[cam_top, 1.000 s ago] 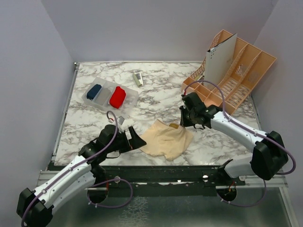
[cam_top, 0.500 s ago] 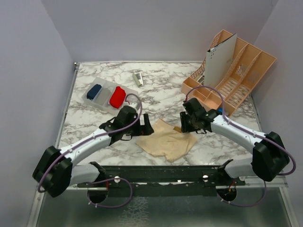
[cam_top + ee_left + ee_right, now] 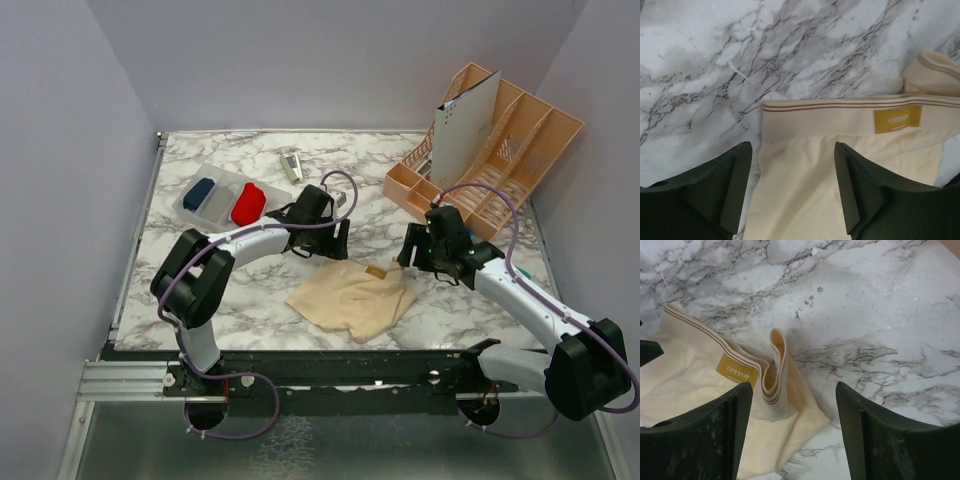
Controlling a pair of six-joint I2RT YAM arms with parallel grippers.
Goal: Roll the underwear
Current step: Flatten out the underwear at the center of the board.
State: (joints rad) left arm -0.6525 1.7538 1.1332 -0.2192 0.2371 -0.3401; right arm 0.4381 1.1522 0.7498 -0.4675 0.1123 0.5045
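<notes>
Peach-beige underwear (image 3: 352,298) lies flat and unrolled on tabletop (image 3: 180,262) near front edge, as I see it. Mustard label (image 3: 897,118) on waistband. Left tool (image 3: 791,170) open above waistband corner, gripping nothing. Right tool (image 3: 792,415) open above folded-up waistband end, holding nothing. Red roll (image 3: 248,204) in clear tray (image 3: 232,175), back left.

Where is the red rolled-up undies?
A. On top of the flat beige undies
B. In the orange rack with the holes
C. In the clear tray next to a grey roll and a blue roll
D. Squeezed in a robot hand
C: the red roll lies in the clear tray at the back left of the table, beside the grey roll and the blue roll.
</notes>
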